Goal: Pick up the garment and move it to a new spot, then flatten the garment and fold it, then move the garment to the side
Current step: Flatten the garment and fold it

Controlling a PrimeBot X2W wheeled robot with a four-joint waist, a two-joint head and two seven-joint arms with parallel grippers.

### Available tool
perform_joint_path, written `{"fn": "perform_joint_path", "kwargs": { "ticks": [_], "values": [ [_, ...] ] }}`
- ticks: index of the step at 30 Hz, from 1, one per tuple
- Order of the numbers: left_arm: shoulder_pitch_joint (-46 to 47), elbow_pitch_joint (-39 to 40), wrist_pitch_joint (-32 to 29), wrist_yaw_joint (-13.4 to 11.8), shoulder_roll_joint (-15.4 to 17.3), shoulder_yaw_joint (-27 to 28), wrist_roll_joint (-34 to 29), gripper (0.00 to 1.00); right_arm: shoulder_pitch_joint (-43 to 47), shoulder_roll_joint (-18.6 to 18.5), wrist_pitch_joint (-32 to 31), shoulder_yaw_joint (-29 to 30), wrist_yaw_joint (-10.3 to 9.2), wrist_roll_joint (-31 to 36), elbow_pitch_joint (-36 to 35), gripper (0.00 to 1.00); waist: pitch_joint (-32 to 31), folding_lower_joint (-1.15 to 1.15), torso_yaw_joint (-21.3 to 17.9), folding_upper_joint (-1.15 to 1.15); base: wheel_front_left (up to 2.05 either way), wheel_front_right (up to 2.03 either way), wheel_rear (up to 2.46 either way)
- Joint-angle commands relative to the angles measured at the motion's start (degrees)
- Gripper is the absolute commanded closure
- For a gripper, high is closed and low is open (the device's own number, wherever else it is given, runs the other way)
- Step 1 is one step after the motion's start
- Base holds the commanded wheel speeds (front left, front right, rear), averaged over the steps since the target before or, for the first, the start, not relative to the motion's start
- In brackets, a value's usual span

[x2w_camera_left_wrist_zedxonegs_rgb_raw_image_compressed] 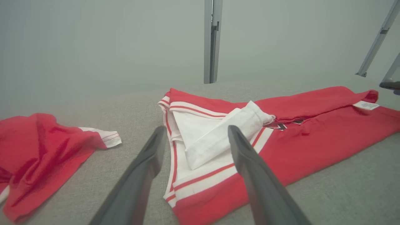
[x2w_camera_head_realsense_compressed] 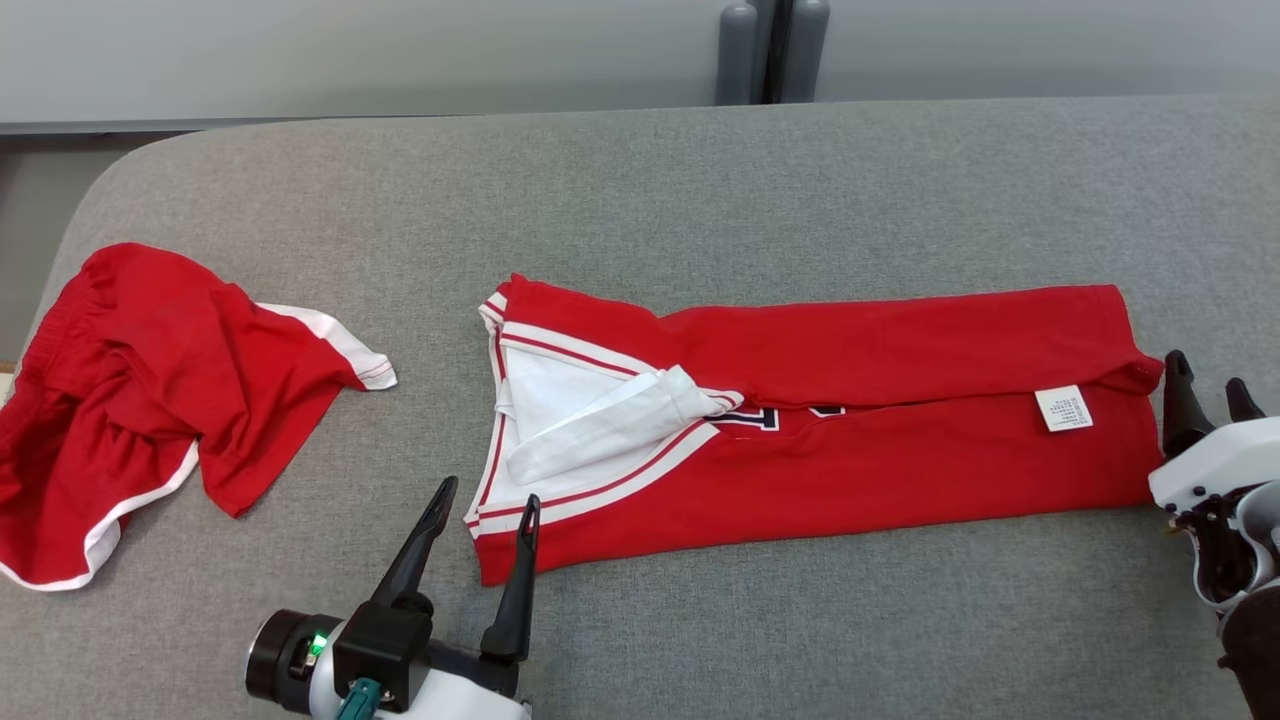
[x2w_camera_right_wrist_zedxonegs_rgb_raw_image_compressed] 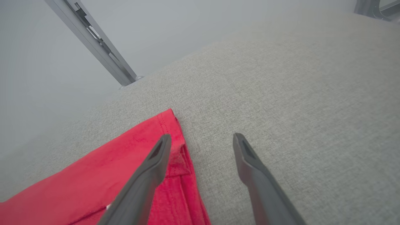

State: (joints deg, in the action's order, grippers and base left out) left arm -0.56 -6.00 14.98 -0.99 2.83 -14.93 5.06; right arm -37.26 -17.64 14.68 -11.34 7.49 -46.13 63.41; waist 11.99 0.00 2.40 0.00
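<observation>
My left hand (x2w_camera_head_realsense_compressed: 488,491) sits at the collar end of the red jersey (x2w_camera_head_realsense_compressed: 850,470), its two dark fingers spread apart and holding nothing. One tip is over the white-and-red trimmed corner and the other is over bare grey fabric just beside it. The jersey lies in the middle of the grey fabric-covered desk (x2w_camera_head_realsense_compressed: 700,200), folded lengthwise into a long band. Its white inner neckline is turned out at my left, and a small white label (x2w_camera_head_realsense_compressed: 1063,409) shows near the far end.

My right hand (x2w_camera_head_realsense_compressed: 1206,369) is at that opposite end, its fingers also parted and empty. In the right wrist view, one finger crosses the stitched red hem and the other stands over open desk. I cannot tell from this angle whether that finger is pressing on the cloth or hanging just above it.

A second red garment with white edging (x2w_camera_head_realsense_compressed: 150,370) lies crumpled at the desk's left edge, well apart from the jersey.
</observation>
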Motion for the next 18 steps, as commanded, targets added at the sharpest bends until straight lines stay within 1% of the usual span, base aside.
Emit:
{"fn": "perform_joint_path", "kwargs": {
  "ticks": [1, 6, 9, 13, 18],
  "values": [
    [1.29, 0.2, 0.22, 0.36, 0.18, -0.2, -0.36, 0.0, -0.98, 0.45, 0.47, -0.29, 0.01, -0.03, -0.05, 0.0, -0.13, 0.0, -0.15, 0.0, 0.0, 0.0, 0.0],
    [1.6, 0.25, 0.22, 0.47, 0.17, -0.67, -0.37, 0.0, -2.61, 1.4, 0.57, -1.46, 0.0, 0.36, 2.12, 0.0, 0.31, 0.0, 0.68, 0.0, 0.0, 0.0, 0.0],
    [1.56, 0.01, 0.22, 0.63, 0.17, -0.68, -0.37, 0.0, -4.19, 1.64, 0.59, -2.06, 0.0, 0.64, 5.2, 0.0, 1.06, 0.0, 1.81, 0.0, 0.0, 0.0, 0.0],
    [1.88, -0.07, 0.22, 0.73, 0.15, -0.75, 0.21, 0.0, -4.91, 1.46, 0.51, -2.19, 0.0, 0.78, 7.26, 0.0, 1.47, 0.0, 2.47, 0.0, 0.0, 0.0, 0.0],
    [2.09, -0.07, 0.22, 0.38, 0.15, -0.94, 1.32, 0.0, -4.46, 2.13, -2.28, -2.12, 0.0, 0.47, 9.48, 0.0, 1.34, 0.0, 2.63, 0.0, 0.0, 0.0, 0.0]
  ]
}}
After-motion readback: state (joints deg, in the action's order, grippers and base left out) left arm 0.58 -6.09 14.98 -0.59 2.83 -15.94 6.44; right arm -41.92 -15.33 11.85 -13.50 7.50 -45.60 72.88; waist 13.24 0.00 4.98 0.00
